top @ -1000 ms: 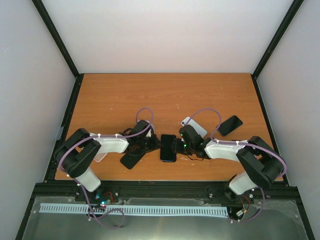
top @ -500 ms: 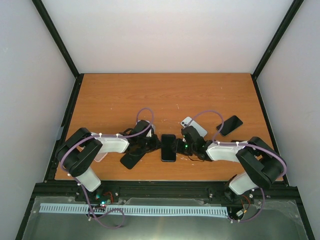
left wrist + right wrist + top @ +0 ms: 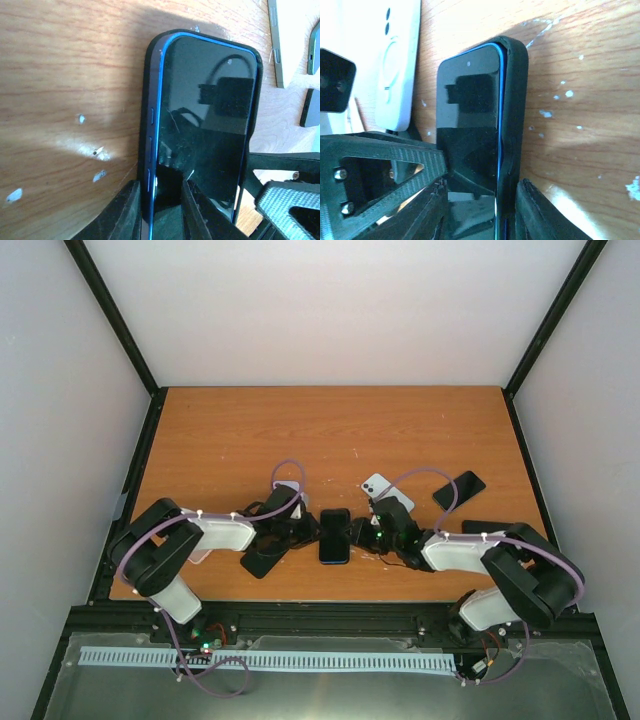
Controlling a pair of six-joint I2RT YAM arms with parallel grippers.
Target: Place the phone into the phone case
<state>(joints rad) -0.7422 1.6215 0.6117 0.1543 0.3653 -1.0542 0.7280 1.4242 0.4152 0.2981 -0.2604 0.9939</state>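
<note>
The phone [image 3: 335, 536], black-screened with a blue rim, lies in the black phone case [image 3: 148, 100] at the table's near middle. My left gripper [image 3: 306, 531] comes from the left; in the left wrist view its narrow-set fingers [image 3: 129, 212] sit either side of the phone's [image 3: 205, 115] left edge, one against the case wall, one over the screen. My right gripper [image 3: 364, 536] comes from the right; its fingers [image 3: 540, 212] stand open astride the phone's [image 3: 467, 115] right edge, and the case wall [image 3: 512, 110] bulges there.
A white phone case [image 3: 386, 491] lies just behind the right gripper and shows in the right wrist view [image 3: 397, 65]. A black phone [image 3: 459, 490] lies far right, another dark slab [image 3: 262, 559] under the left arm. Black frame posts border the table.
The right arm has swung its forearm outward, uncovering a dark item at the right. Both grippers stay at the phone, which has barely shifted.
</note>
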